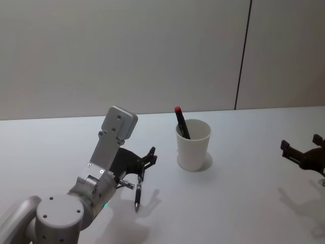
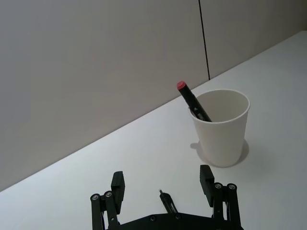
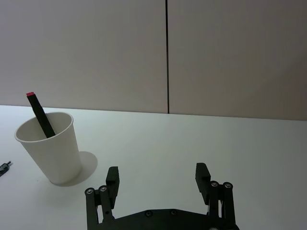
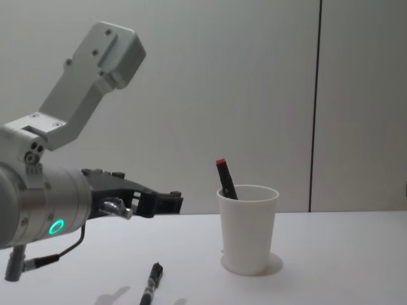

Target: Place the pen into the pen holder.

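Left end effector (image 1: 148,159): released, jaws spread wide with nothing between them, hovering above the worktop (image 1: 244,193).
Pen (image 1: 137,195): lies loose on the worktop just below that end effector, near the pen holder (image 1: 193,147) but apart from it, not yet inside.
Pen holder: upright white cup; a red-capped pen (image 1: 181,123) leans inside against its rim.
Right end effector (image 1: 300,146): released, idle at the far right, well apart from the cup.
Risk, grasp: a slim pen flat on the worktop may roll or skid away if the jaws close off-centre.
Risk, insertion: a tip catching the rim or the leaning pen could topple the light cup.
Obscured: in the left wrist view the end effector body cuts off most of the pen, so its alignment with the jaws cannot be judged. The cup's interior is hidden.
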### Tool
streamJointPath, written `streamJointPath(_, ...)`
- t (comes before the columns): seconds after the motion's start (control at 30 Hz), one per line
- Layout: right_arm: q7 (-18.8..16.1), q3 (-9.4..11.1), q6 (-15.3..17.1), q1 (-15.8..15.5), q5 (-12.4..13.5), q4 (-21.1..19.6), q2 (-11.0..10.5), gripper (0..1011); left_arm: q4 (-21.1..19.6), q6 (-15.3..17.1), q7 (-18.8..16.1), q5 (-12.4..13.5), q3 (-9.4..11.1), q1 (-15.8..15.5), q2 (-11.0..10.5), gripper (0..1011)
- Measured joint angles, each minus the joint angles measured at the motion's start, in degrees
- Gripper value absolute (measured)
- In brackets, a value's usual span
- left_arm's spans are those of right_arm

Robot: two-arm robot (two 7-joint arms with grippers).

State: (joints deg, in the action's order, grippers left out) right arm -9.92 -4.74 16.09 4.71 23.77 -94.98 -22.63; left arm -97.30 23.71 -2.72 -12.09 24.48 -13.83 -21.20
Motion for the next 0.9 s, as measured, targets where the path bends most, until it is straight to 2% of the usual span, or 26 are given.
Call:
streamJointPath(0.43,0.0,0.0,0.0,-0.04,0.0,-0.01,0.0,1001,-0.43,8.61,-2.33,-0.8,-0.02,-0.38,1.88,1000)
streamJointPath(0.9,0.0,0.0,-0.01,-0.04,0.0,-0.01,0.0,1001,1.63,13.62,-4.21,-1.3,0.27,-0.73,4.17,999)
